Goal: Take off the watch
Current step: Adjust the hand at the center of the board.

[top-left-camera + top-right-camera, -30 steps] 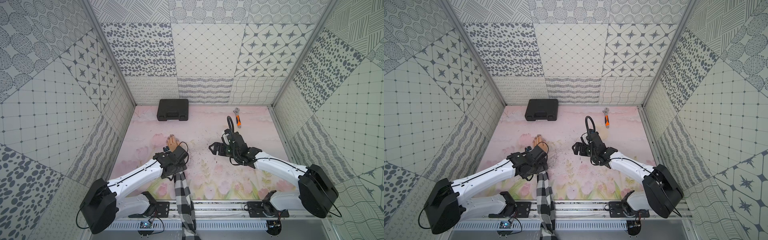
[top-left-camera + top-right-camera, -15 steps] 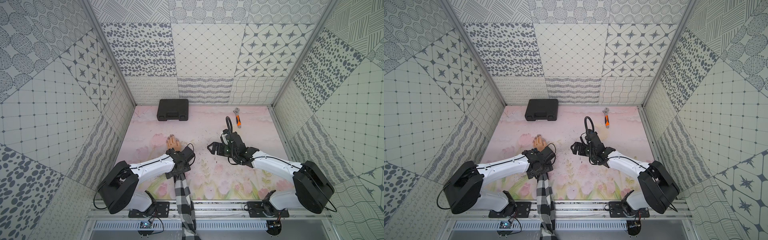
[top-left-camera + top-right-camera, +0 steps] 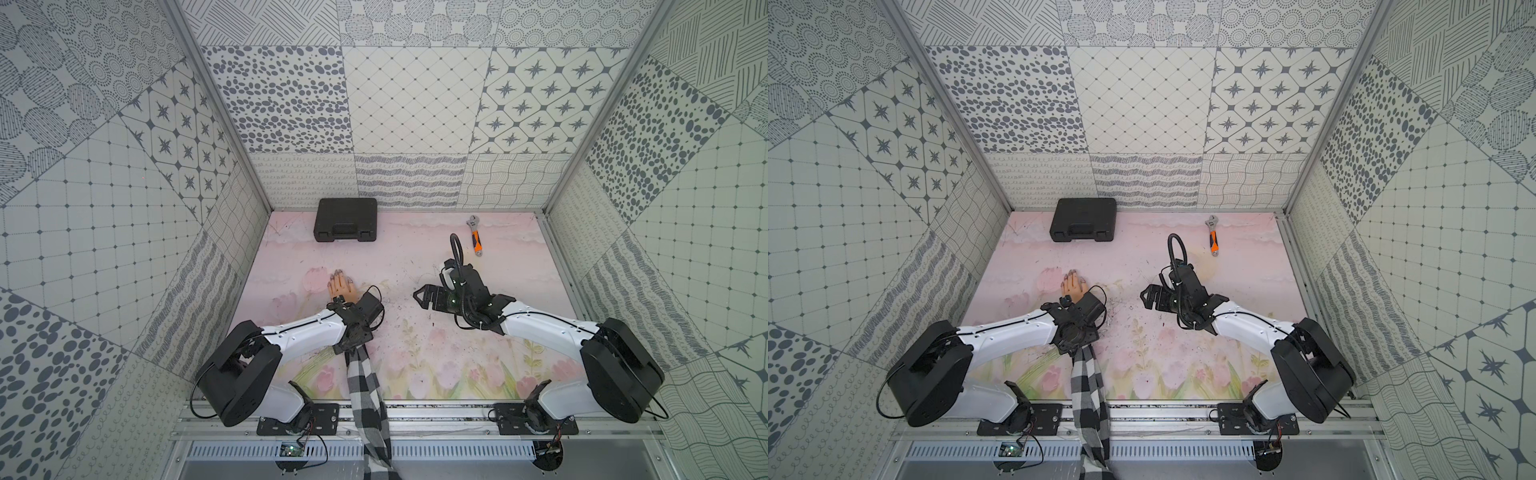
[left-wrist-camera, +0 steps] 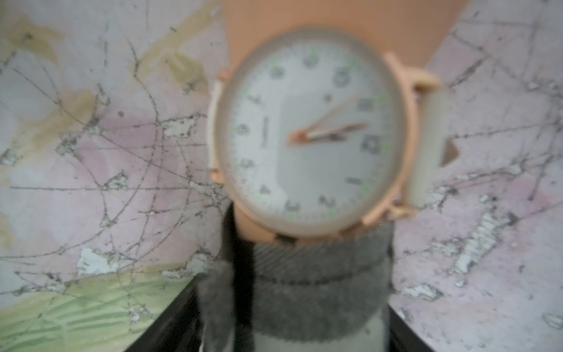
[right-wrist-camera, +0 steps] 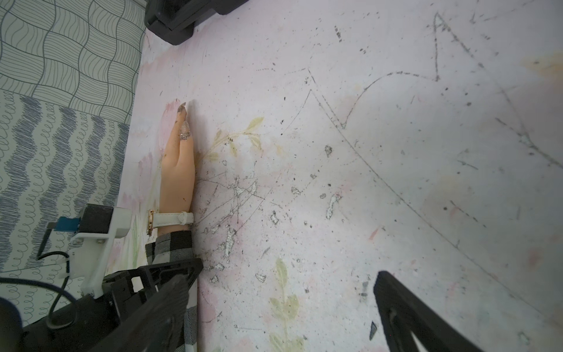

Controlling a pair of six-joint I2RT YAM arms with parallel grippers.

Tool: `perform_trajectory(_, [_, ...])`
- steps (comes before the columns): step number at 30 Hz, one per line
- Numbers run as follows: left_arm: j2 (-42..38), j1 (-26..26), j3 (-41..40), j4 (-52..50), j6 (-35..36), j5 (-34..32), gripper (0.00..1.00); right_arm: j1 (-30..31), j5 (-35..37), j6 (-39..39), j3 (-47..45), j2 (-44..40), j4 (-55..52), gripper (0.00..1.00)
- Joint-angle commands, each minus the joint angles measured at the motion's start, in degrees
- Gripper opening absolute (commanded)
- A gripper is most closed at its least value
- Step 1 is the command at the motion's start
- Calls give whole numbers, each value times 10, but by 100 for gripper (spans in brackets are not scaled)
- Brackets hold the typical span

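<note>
Patterned grey-and-white tiles wall in a scratched pink floral mat (image 3: pixel 415 257), with a black case (image 3: pixel 346 219) at the back and an orange-handled wrench (image 3: pixel 477 241) toward the back right. Flat on the mat, a mannequin hand (image 3: pixel 343 286) in a black-and-white checked sleeve (image 3: pixel 365 382) runs from the near edge toward the back wall, its own fingers together. The watch (image 4: pixel 310 134) is strapped round the wrist just beyond the cuff, with its dial facing straight up. Its pale strap (image 5: pixel 172 219), and so its long axis, lies crosswise to the forearm, and the right wrist view shows the rose-gold case edge-on. The numerals are blurred, but the 3 reads nearest the cuff. The left gripper (image 4: pixel 285 327) stands over the sleeve with a dark finger (image 4: pixel 164 323) close on each side of it; whether they pinch the cloth I cannot tell. The right gripper (image 3: pixel 420 296) hovers well apart to the right of the hand, its fingers spread wide over bare mat.
</note>
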Motion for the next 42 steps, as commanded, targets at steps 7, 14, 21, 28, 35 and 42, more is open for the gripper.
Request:
perform_trajectory(7, [17, 0, 3, 55, 40, 20, 49, 2, -26, 9, -3, 9, 30, 97])
perform_trajectory(14, [5, -30, 41, 76, 89, 49, 39, 2, -69, 29, -1, 40, 78, 97])
perform_trajectory(21, [6, -68, 70, 120, 102, 86, 38, 2, -95, 80, -13, 80, 175, 97])
perform_trajectory(28, [16, -107, 100, 140, 94, 92, 38, 2, -92, 135, -22, 115, 264, 97])
perform_trajectory(35, [36, -134, 127, 144, 85, 95, 38, -2, -94, 164, -17, 143, 303, 97])
perform_trajectory(42, [43, -151, 144, 150, 79, 98, 38, -19, -104, 208, -21, 175, 358, 88])
